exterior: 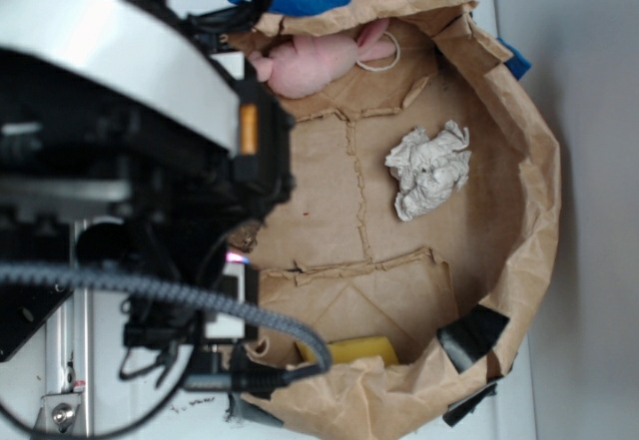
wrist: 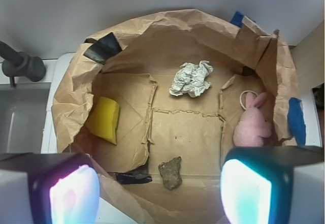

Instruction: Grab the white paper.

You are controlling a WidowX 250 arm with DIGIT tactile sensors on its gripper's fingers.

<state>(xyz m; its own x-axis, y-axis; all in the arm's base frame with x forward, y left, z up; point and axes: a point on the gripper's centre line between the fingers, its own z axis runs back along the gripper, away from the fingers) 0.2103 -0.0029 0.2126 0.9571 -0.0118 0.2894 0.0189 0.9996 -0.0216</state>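
Note:
The white paper is a crumpled, wrinkled wad lying on the floor of a brown paper enclosure, toward its far wall in the wrist view. My gripper hangs high above the near side of the enclosure, well short of the paper. Its two glowing pads stand wide apart with nothing between them. In the exterior view the arm's black and white body fills the left side and hides the fingers.
A pink plush toy lies against the enclosure's wall. A brown rock-like lump sits just below my gripper. A yellow block rests on the opposite side. Black tape and blue tape patch the rim.

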